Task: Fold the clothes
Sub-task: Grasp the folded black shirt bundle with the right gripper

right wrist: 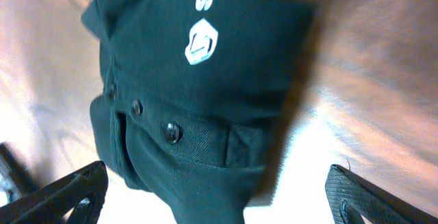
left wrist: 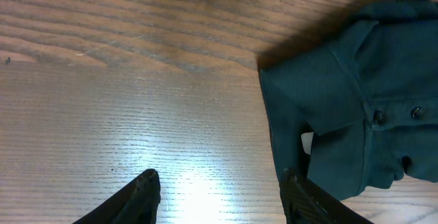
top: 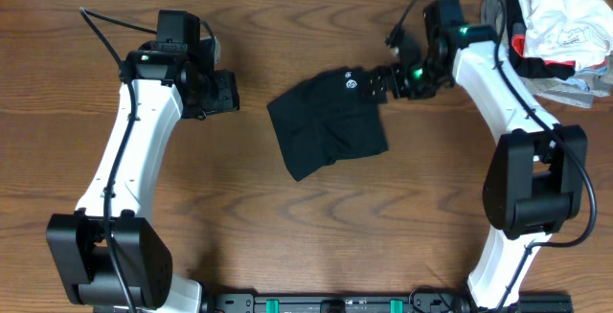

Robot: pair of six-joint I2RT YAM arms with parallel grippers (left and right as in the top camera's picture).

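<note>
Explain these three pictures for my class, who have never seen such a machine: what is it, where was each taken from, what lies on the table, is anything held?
Two white robot arms, left and right, stand at a wooden table, each ending in two fingers. One picture looks down from overhead; the others come from a camera on each wrist. A crumpled black shirt lies mid-table; a heap of other clothes sits in a corner. The left fingers and right fingers are open, holding nothing.

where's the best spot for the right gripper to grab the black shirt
Probably the corner by the white logo, from the robot's right: the shirt lies flat and layered, that edge is thick, and the open right gripper is beside it.
</note>
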